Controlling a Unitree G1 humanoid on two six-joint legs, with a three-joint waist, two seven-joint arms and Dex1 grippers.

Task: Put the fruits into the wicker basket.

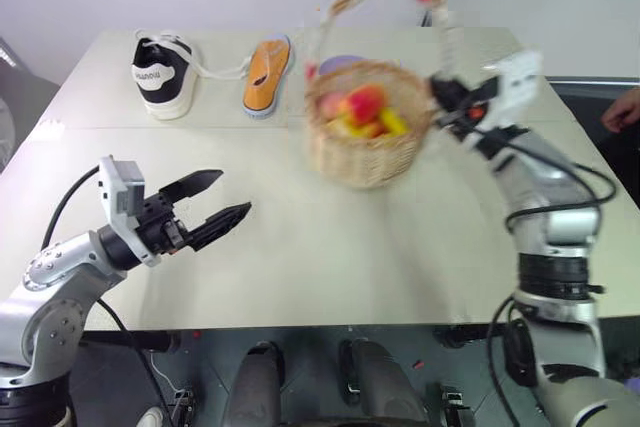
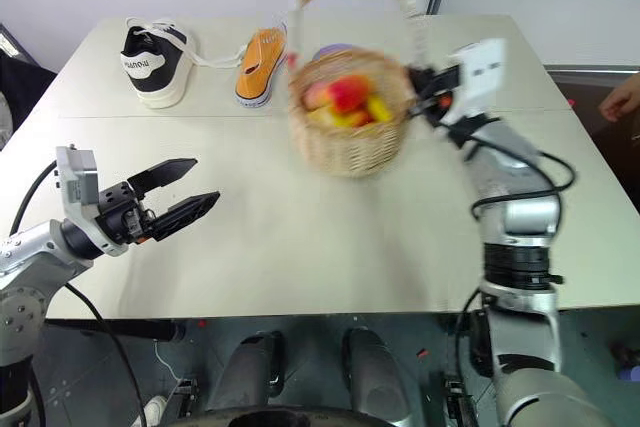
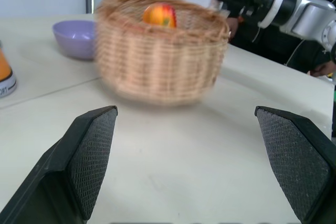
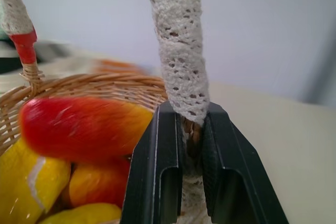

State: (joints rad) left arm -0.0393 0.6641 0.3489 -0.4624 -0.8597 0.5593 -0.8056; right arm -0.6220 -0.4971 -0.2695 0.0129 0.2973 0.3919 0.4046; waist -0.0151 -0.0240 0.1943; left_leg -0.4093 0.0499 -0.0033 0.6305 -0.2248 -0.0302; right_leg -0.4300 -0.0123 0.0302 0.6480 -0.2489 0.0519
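1. The wicker basket (image 1: 366,137) hangs above the pale table (image 1: 330,257), past its middle seam. It holds the fruits (image 1: 362,112): red-to-yellow pieces heaped together, none lying out on the table top. I judge the filling done or nearly so.
2. The right gripper (image 4: 184,169) is clenched on the basket's handle (image 4: 176,45), low on the upright where the white lace wrap meets the rim. The basket shows as a smear, which suggests it is being shifted or lifted.
3. Handling, as a judgement: woven cane, light and springy, but loaded with fruit it will swing from one handle leg. The cloth wrap gives a soft, non-slip hold; the top of the arch would carry it steadier. The wall would flex if squeezed.
4. The fruit looks smooth, rounded and glossy, and could roll out if the basket tips.
5. The left gripper (image 1: 215,209) hovers near the table edge, well short of the basket, released with its textured black fingers (image 3: 92,156) spread wide, holding nothing.
6. Just behind the basket: a lavender bowl (image 3: 76,38), smooth and shallow.
7. Further left of the basket, at the far edge: an orange insole (image 1: 267,75), flat, and a black-and-white sneaker (image 1: 160,72) with white laces trailing toward it.
8. A person's hand (image 1: 622,109) shows right of the basket, beyond the table.
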